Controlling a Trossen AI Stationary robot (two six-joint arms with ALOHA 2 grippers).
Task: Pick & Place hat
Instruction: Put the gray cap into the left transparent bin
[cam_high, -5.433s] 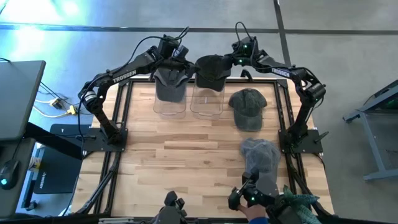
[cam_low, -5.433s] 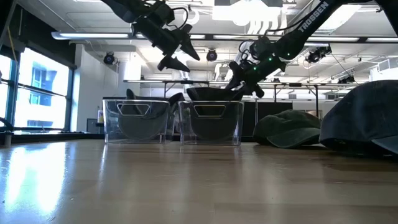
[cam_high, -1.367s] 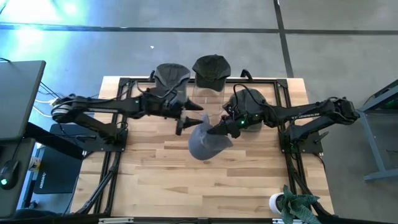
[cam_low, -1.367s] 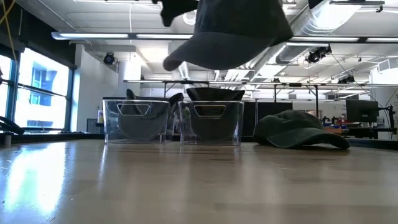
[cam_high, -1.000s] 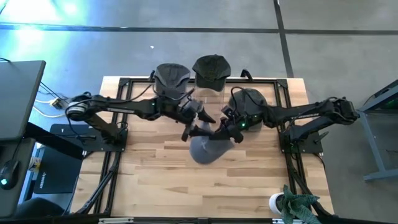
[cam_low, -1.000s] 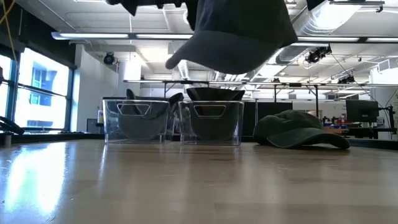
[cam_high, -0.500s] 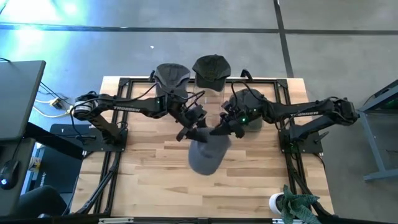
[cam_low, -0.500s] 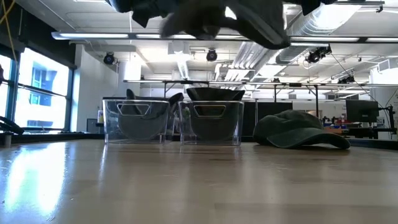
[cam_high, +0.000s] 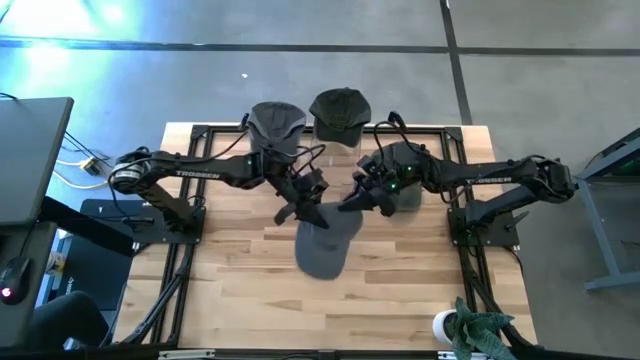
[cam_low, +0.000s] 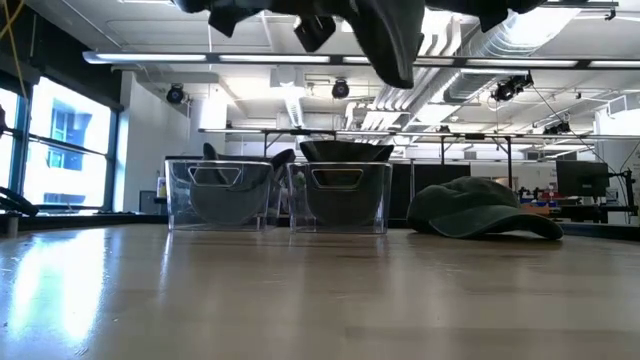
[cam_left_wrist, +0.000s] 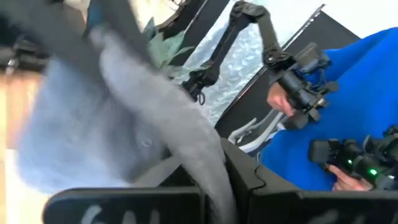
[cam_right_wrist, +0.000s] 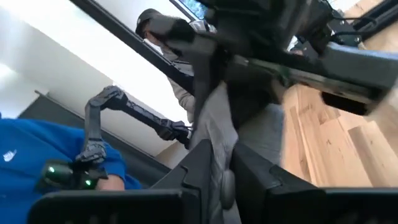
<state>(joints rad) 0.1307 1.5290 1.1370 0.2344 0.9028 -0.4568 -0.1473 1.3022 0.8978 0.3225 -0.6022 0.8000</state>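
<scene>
A grey hat (cam_high: 322, 245) hangs over the middle of the table between my two grippers, clear of the wood; in the low view only its lower part (cam_low: 392, 45) shows at the top. My left gripper (cam_high: 307, 212) is shut on it from the table's left. From the right, my right gripper (cam_high: 349, 203) is closed on it too. Two clear bins at the far edge each hold a dark hat (cam_high: 276, 125) (cam_high: 339, 112). A green hat (cam_low: 480, 208) rests crown up on the table at the far right. My left gripper pinches a fold of the grey hat's cloth (cam_left_wrist: 198, 144) between its two fingers, coming level from the table's left. The hat hangs below and beyond the fingers, lifted clear. Which part of the hat this is, I cannot tell. My right gripper has a strip of the hat's grey cloth (cam_right_wrist: 219, 146) between its two fingers, reaching in from the table's right, nearly level. The cloth runs up past the fingers toward the left gripper. The hat is clear of the table.
The two clear bins (cam_low: 220, 195) (cam_low: 340, 195) stand side by side at the far edge. Bare wood (cam_high: 260, 290) lies under and in front of the hanging hat. A person in a blue sleeve (cam_left_wrist: 348, 118) holds hand controllers beyond the near edge.
My left gripper has moved toward the near edge onto the grey hat and shut on it. The hat, held before only by my right gripper, has turned and risen; in the low view its broad crown has narrowed to a thin hanging strip.
</scene>
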